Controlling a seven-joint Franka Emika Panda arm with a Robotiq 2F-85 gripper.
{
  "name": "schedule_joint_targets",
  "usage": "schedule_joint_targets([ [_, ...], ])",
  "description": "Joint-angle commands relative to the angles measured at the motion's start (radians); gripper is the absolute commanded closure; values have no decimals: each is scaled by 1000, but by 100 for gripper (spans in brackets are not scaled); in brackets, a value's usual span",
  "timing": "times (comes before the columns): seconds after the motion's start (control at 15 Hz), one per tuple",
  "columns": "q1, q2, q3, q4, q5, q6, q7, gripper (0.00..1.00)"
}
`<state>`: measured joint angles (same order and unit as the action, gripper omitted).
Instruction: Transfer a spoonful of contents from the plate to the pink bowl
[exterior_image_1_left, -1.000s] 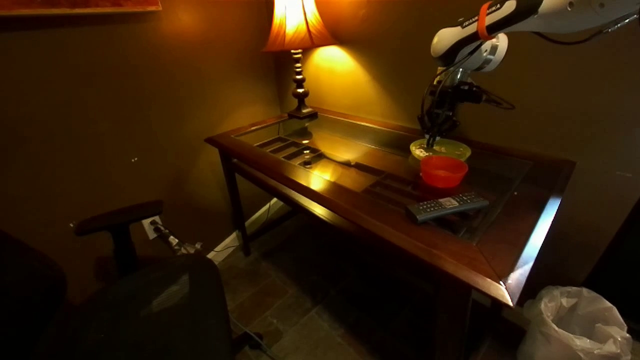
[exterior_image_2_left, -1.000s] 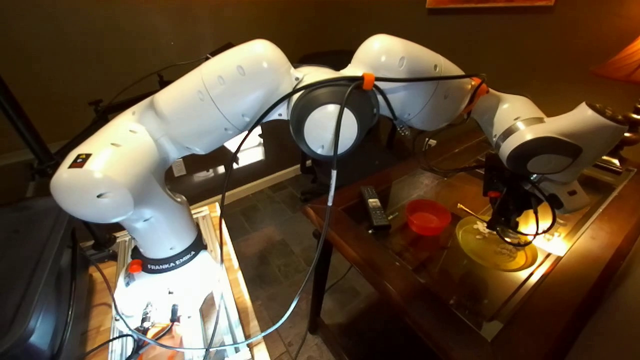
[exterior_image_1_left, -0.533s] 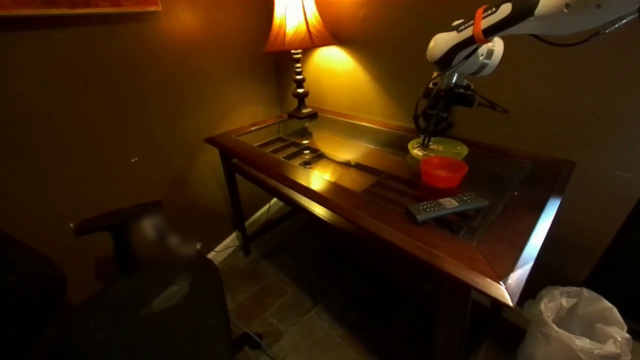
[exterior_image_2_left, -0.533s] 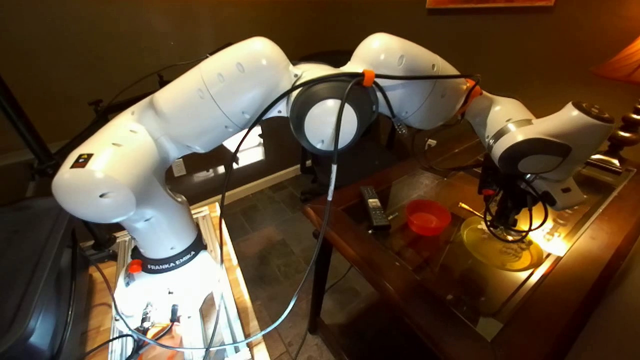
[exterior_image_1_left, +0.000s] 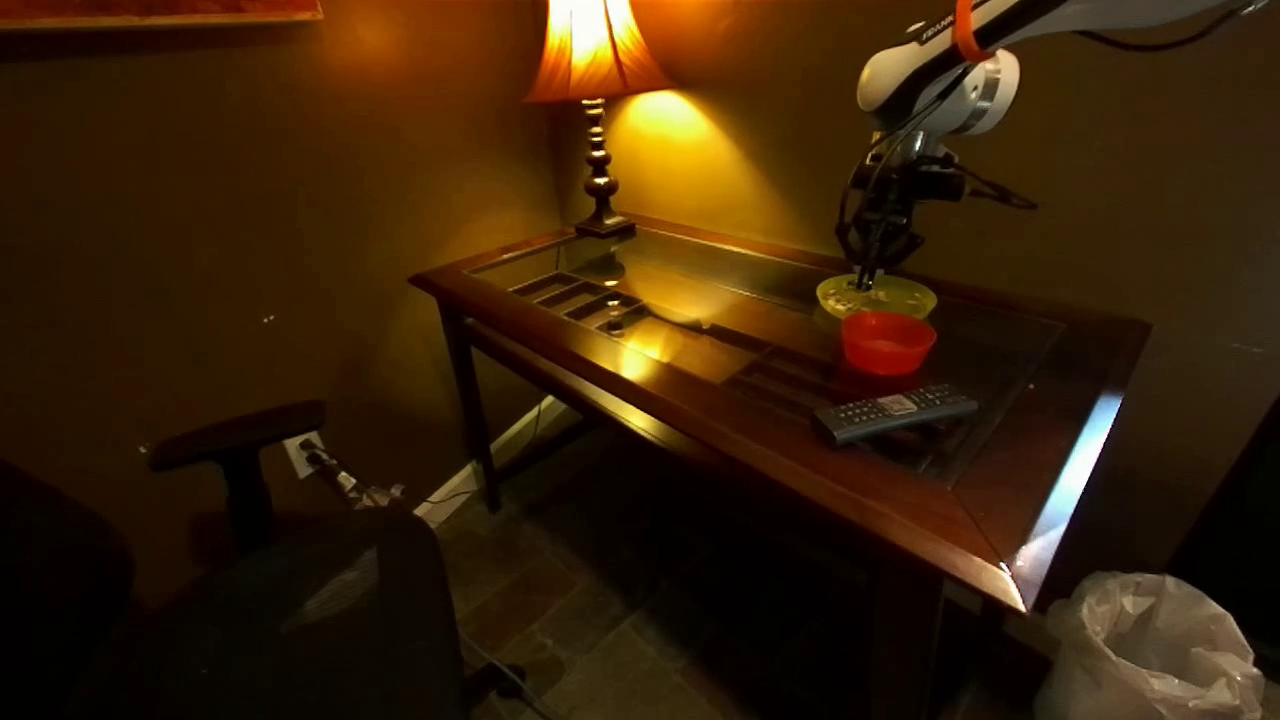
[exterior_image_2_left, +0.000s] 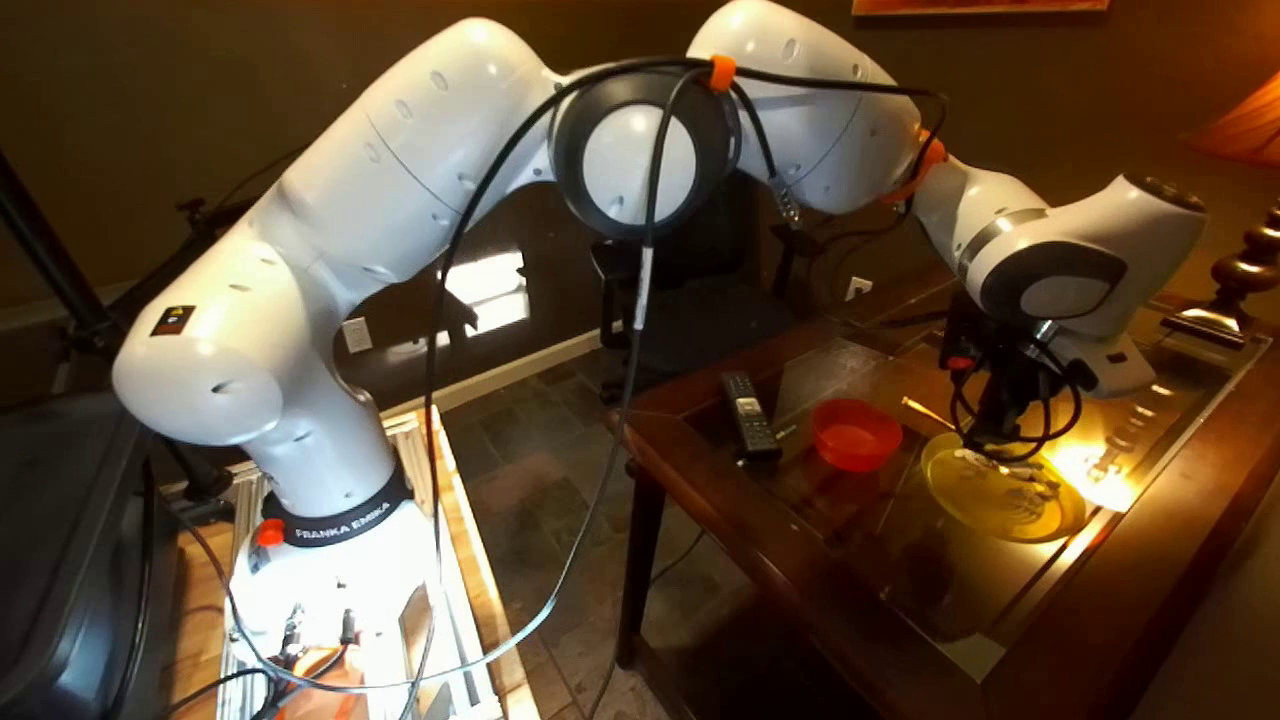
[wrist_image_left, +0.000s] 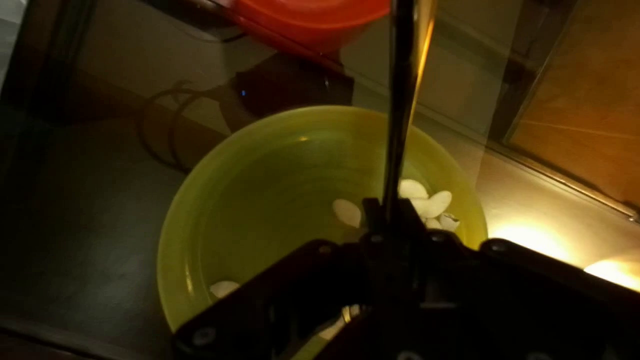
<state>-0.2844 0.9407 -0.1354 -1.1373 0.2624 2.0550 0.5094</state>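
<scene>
Arm rises with the spoon, its load unseen

The arm stands clearly higher than half a second ago, and the gripper has come up a little with it. The spoon goes along: its handle end has shifted outward from the plate. The plate itself has slid slightly over the past second, which suggests the spoon pushed against it.

The gripper is narrow, pinching the spoon's handle, which slants out over the plate's rim towards the bowl. The spoon's head is mostly or wholly hidden beneath the gripper, so I cannot tell whether it carries anything.

White pieces lie on the plate: a cluster just beside the gripper, a lone one across from it, another near the rim. The bowl, which looks red here, stands between the plate and the remote; I can make out no pieces in it.

The rise probably means the scoop is ending and the carry is about to begin. That calls for keeping the head level and clear of the rim. The thin handle could twist in the grip and spill; a bare head would mean another pass.
</scene>
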Motion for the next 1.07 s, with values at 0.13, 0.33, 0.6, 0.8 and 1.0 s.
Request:
schedule_joint_targets([
  [0.13, 54, -256, -55, -316, -54, 24, -41, 98],
  [0.33, 83, -361, -63, -433, -78, 48, -78, 98],
  [0.6, 132, -486, -55, -598, -135, 59, -128, 98],
  [0.8, 178, -569, -41, -735, -179, 67, -154, 98],
  [1.0, 218, -624, -17, -834, -210, 80, -181, 98],
])
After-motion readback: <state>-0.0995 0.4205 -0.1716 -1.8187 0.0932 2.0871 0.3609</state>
